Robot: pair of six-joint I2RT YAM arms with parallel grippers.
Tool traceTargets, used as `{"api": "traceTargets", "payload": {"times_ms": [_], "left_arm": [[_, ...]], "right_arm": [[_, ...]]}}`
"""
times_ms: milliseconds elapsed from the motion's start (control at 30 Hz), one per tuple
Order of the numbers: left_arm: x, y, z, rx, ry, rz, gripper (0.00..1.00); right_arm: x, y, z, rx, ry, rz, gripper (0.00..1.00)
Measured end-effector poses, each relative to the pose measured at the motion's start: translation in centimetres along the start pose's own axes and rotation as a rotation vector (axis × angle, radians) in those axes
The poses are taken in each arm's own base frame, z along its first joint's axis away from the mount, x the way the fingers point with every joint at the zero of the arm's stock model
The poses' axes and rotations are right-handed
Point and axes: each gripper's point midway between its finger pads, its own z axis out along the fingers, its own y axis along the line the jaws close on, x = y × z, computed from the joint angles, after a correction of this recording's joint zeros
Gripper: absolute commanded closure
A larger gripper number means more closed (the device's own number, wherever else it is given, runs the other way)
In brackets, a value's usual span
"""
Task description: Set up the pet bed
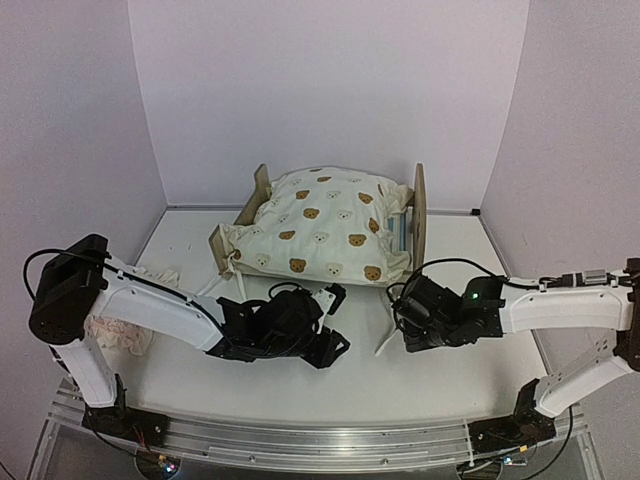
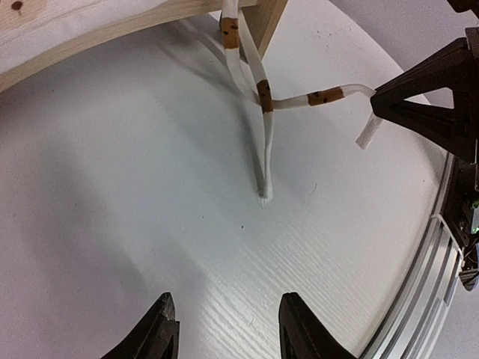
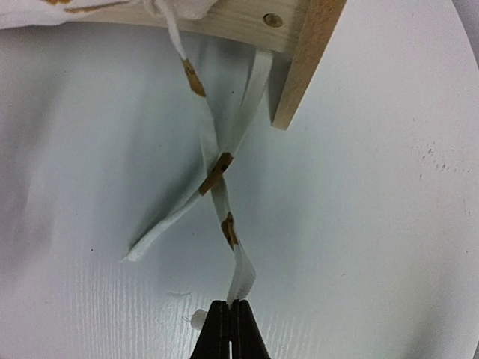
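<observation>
And there was the pet bed (image 1: 418, 205), sitting at the back middle of the bench (image 1: 300, 400) with its rounded plywood headboard over on the right. Inside the frame lay the blue-and-white striped mattress (image 1: 400, 232), only a sliver of it peeking out by the headboard, because the cream bear-print quilt (image 1: 320, 225) was heaped over the whole thing and spilling past the near rail. Down at the bed's near corner, two quilt ties hung off the wood and crossed each other. Look at the right gripper (image 3: 230, 329): it was clenched tight, pinching the tie (image 3: 228, 224) near its end and drawing it away from the corner post. The loose tie (image 3: 161, 233) trailed off the other way, its tip resting on the bench. The left gripper (image 2: 228, 336) hovered low over the bench just in front of the bed, released, fingers apart and nothing between them, pointed at those crossed ties. Away at the left edge, partly behind the left arm, a small pinkish ruffled pillow (image 1: 125, 338) lay on the bench, well apart from the bed.
</observation>
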Motion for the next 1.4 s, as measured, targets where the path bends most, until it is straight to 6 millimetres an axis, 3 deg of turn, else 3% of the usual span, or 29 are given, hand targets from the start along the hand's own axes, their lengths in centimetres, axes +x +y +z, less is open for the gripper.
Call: {"api": "traceTargets", "payload": {"times_ms": [467,867,1167,1400], "left_arm": [[-5.7,-0.8,4.5,0.167,-0.122,-0.042,0.56],[-8.7,-1.2,5.1,0.299,-0.218,-0.035,0.55],[-8.9,0.6,6.9,0.316,-0.223,-0.041,0.56],[-9.1,1.9,6.9,0.332,-0.230,-0.048,0.57]], "right_arm": [[-2.8,-2.3,0.5,0.082,-0.093,0.081,1.00],[-6.1,-2.6,2.5,0.140,-0.140,0.199,1.00],[-8.0,-2.5,2.9,0.183,-0.204,0.281,1.00],[-8.8,-2.1,4.2,0.225,-0.236,0.320,1.00]]}}
